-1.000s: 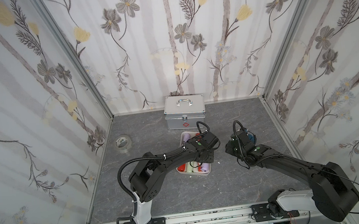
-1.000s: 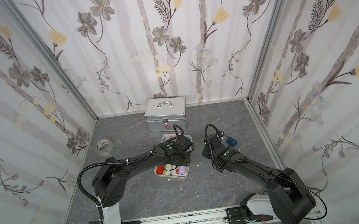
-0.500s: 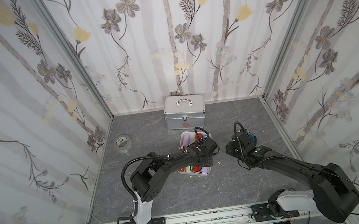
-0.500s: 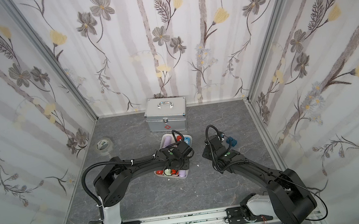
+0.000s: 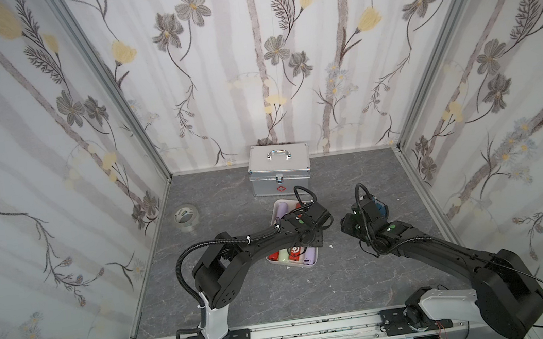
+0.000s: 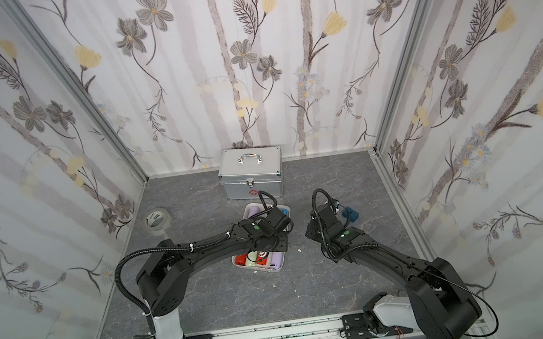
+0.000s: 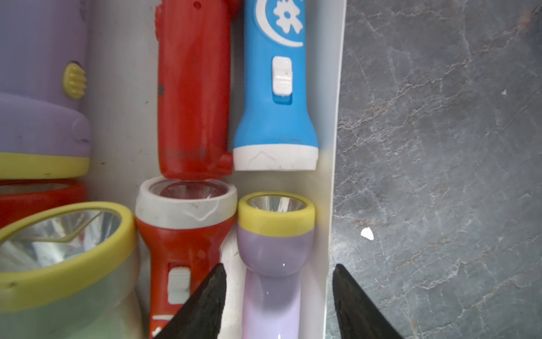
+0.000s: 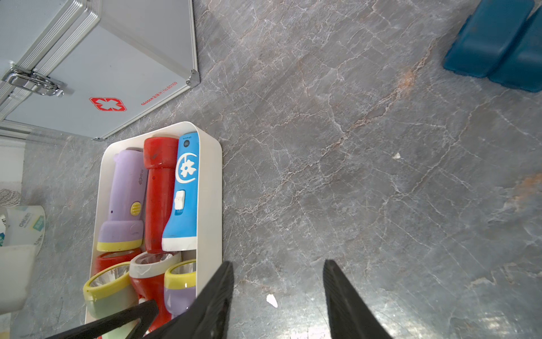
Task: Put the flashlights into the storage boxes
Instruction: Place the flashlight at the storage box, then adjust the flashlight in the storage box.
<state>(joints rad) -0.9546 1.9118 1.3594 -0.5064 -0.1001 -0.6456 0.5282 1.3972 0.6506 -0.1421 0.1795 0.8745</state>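
Nearest you, the left gripper (image 7: 278,265) hangs low over the near end of the white storage tray (image 7: 330,187). Its jaws stand apart and grip nothing. One finger (image 7: 205,299) sits between two torches, and the other lies outside the tray wall, above the grey table (image 7: 440,146).

Between those fingers you see the small lilac flashlight (image 7: 274,252) with its yellow collar, lying against the tray wall. Beside it lies a red flashlight with a white collar (image 7: 181,243), and next to that a pale green flashlight with a yellow rim (image 7: 58,264). Another red head (image 7: 38,196) shows just beyond the green one.

The right gripper (image 8: 278,262) hovers over bare table beside the tray, with its jaws apart and nothing between them.

In the far half of the tray lie a larger lilac flashlight (image 8: 124,199), a plain red flashlight (image 8: 159,190) and a blue flashlight with a white switch and collar (image 8: 183,199). The lilac and blue ones have their wide heads turned toward the tray's middle, where they meet the heads of the near row. You can count seven torches, all inside the tray (image 5: 311,264), which stands mid-table in both top views.

A dark-blue block (image 6: 350,214) lies beyond the right gripper. Farther back, the silver case with a red cross (image 5: 279,173) stands just behind the tray. A tape roll (image 5: 186,216) rests near the left wall.
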